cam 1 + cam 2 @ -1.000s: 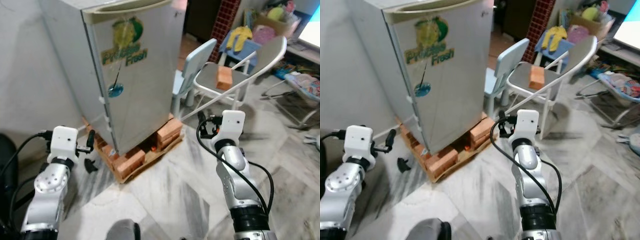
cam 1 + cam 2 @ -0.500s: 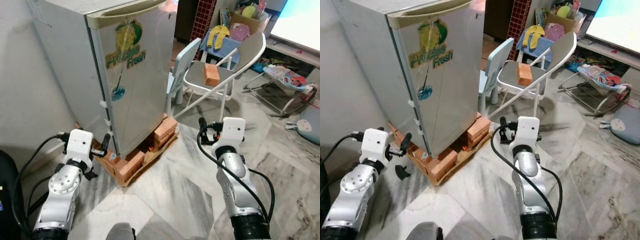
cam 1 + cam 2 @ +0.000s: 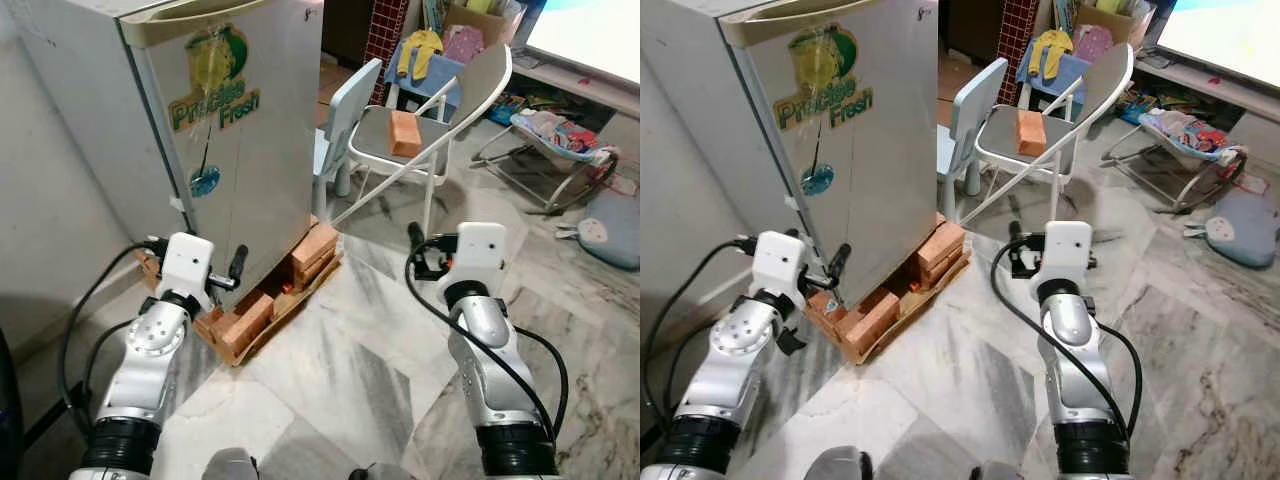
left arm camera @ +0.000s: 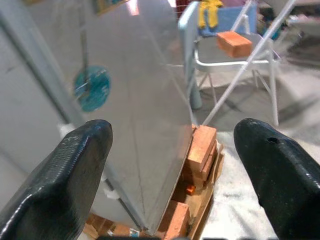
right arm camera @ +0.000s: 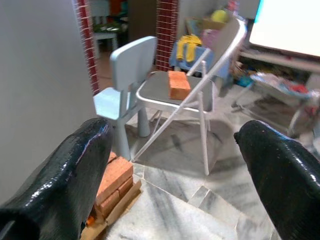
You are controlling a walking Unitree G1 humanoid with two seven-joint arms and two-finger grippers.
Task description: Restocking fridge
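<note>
Approach | fridge [image 3: 235, 130] door closed | left end effector [image 4: 170, 165] spread, right end effector [image 5: 170, 165] spread, both empty | advice: square up to door edge before reaching.

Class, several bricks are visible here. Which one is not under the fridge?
The single brick lying on the seat of the grey folding chair; the other bricks are stacked on the floor under the fridge.

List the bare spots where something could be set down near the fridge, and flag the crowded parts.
Free: the marble floor between the fridge's brick base and the right gripper; the folding chair seat beside its brick. Crowded: the gap between fridge and blue child's chair, and the toy clutter far right.
</note>
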